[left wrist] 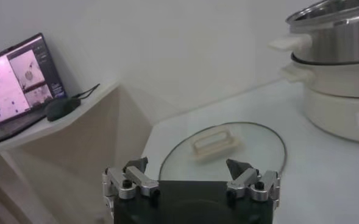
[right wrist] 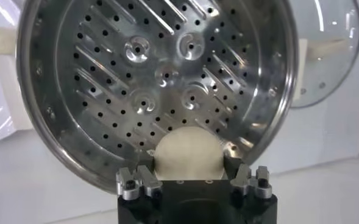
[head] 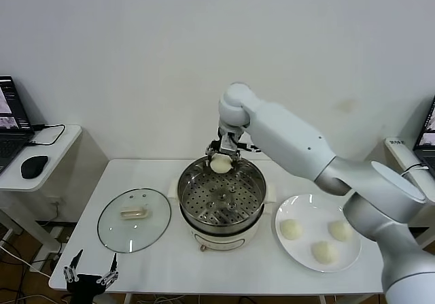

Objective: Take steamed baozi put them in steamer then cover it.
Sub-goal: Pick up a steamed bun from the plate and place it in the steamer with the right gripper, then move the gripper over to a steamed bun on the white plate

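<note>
My right gripper (head: 221, 161) hangs over the far rim of the steamer (head: 204, 175), shut on one steamed baozi (right wrist: 187, 152). That baozi (head: 220, 163) is above the perforated tray (right wrist: 161, 79), which holds nothing. Three more baozi (head: 291, 229) lie on the white plate (head: 299, 209) to the right of the steamer. The cover (head: 134, 220), a glass lid with a cream handle, lies flat on the table left of the steamer. My left gripper (head: 90, 266) is parked low at the table's front left corner, open and holding nothing; the cover (left wrist: 222, 149) lies just ahead of it.
A side table (head: 54, 151) at the left carries a laptop (head: 10, 120) and a black mouse (head: 34, 166). Another laptop's edge (head: 425, 137) shows at the far right. The white wall stands right behind the table.
</note>
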Tool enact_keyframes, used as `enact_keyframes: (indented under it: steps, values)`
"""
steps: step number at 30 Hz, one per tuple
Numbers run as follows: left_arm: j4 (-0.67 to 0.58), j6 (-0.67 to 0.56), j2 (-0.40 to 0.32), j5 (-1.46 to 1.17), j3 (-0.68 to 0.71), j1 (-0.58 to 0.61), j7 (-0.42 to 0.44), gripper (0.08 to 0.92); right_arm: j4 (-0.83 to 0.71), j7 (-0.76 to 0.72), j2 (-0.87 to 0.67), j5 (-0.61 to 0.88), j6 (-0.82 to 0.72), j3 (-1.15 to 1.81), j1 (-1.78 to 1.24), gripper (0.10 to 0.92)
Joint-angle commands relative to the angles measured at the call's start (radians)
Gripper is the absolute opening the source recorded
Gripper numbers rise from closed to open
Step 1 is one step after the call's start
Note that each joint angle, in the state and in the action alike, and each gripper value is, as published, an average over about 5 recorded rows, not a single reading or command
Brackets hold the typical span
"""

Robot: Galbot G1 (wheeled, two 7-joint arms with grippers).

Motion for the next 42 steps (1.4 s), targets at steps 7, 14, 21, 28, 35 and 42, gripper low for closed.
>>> enact_keyframes:
  steps: [7, 14, 21, 28, 35, 42]
  values:
    - [0.006, 0.001, -0.002, 0.000, 0.001, -0.001, 0.003, 0.823, -0.086, 0.031, 0.056, -0.099, 0.038, 0.020, -0.051, 0.690]
    - [0.011, 0.001, -0.002, -0.001, 0.001, -0.002, 0.003, 0.823, -0.102, 0.031, 0.057, -0.101, 0.040, 0.022, -0.066, 0.695]
    - [0.013, 0.002, -0.003, 0.000, 0.002, -0.005, 0.004, 0.823, -0.120, 0.048, 0.064, -0.110, 0.034, 0.025, -0.072, 0.696]
    - [0.011, 0.002, -0.005, 0.000, 0.004, -0.003, 0.004, 0.823, -0.143, 0.058, 0.076, -0.110, 0.022, 0.033, -0.066, 0.767]
    - [0.014, 0.002, -0.007, 0.001, 0.005, -0.003, 0.004, 0.823, -0.111, 0.053, 0.047, -0.040, -0.029, 0.019, -0.052, 0.822]
    - [0.006, 0.004, -0.012, 0.005, 0.006, -0.003, 0.010, 0.823, 0.053, -0.014, -0.062, 0.202, -0.222, 0.036, 0.021, 0.823]
